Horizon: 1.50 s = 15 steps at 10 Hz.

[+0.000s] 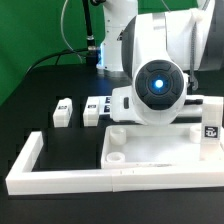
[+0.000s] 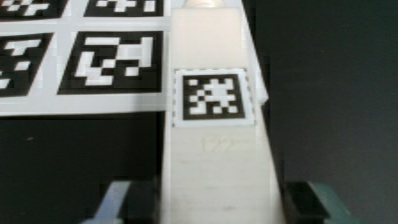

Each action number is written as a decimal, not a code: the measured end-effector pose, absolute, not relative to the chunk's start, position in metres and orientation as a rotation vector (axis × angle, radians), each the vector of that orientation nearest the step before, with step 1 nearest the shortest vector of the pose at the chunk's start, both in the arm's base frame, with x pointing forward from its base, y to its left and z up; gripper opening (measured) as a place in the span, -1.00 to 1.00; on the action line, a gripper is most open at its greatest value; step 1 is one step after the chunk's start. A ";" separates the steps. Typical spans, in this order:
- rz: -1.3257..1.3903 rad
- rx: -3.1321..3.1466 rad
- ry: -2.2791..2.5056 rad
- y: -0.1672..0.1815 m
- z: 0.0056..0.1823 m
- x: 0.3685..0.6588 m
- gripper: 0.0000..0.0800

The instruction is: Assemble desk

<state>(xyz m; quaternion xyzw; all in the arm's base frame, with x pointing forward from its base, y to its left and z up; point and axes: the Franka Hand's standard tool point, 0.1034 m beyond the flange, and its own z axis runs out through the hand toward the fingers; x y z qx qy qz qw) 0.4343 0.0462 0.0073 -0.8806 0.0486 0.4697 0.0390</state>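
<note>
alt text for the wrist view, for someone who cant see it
A long white desk part bearing a black-and-white square tag fills the middle of the frame, with the gripper's two fingers flanking its near end; whether they press on it is unclear. Beside it on the black table lies the marker board with its large tags.

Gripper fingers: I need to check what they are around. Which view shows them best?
The wrist view: the gripper has a finger on each side of a long white tagged part, beside the marker board. The exterior view hides it behind the arm's round wrist housing.
</note>
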 end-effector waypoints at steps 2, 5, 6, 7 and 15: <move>1.430 -2.687 0.137 0.040 0.036 0.449 -0.28; 1.322 -2.636 0.288 0.004 0.090 0.473 -0.28; 1.257 -2.670 0.302 -0.001 0.085 0.481 -0.28; 1.125 -2.738 0.300 0.003 0.083 0.488 -0.28; 0.039 -2.890 0.515 -0.042 0.162 0.578 -0.28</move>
